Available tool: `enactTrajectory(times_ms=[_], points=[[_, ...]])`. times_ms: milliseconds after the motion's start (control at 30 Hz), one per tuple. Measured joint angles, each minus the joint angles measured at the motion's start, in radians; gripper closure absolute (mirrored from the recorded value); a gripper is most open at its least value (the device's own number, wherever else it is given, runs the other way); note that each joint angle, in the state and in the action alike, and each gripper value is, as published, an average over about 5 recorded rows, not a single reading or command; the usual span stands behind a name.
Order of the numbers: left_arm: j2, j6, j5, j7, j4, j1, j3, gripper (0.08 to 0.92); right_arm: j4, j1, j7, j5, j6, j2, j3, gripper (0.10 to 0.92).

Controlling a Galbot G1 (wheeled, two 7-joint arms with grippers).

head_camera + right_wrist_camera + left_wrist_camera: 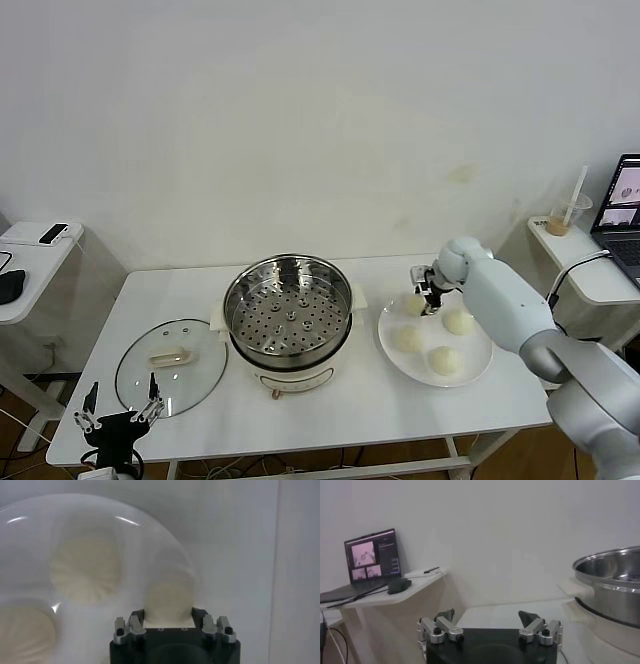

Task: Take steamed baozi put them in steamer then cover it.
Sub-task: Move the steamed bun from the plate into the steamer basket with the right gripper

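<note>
Your right gripper [424, 291] is down over the far left part of the white plate [482, 368], and its fingers [198, 616] have closed on one baozi [168, 602]. In the right wrist view you can see that bun squeezed between the two fingertips, with cream dough filling the gap between them. From the head view the gripped bun [412, 304] sits at the plate's far left edge, still on the plate as far as you can tell.

Three more baozi lie on the same plate: one just to the right of the gripper [458, 321], one nearer you on the left side [408, 339], and one nearest of all [444, 360]. None of them touches the fingers.

Left of the plate, at the middle of the white table [180, 292], stands the steamer [288, 312]. Its steel pot is uncovered, and you can look straight down onto the perforated tray, which has no bun on it. The white base shows below the pot at the near side.

Further left, the cover [171, 365] lies flat on the table with its cream handle up, near the steamer and apart from it.

Your left gripper [118, 409] is parked at the near left corner of the table, just near of the cover, with its jaws spread wide and holding nothing.
</note>
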Motion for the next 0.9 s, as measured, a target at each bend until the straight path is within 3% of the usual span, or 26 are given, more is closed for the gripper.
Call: enactTrajectory(times_ms=[467, 900], points=[[0.007, 0.002, -0.008, 0.0, -0.009, 0.011, 0.013, 0.177, 0.237, 0.182, -0.055, 0.258, -0.021, -0.151, -0.16, 0.414], [0.016, 0.003, -0.021, 0.001, -0.016, 0.009, 0.007, 0.177, 0.397, 0.427, -0.048, 0.495, -0.025, -0.105, -0.365, 0.414]])
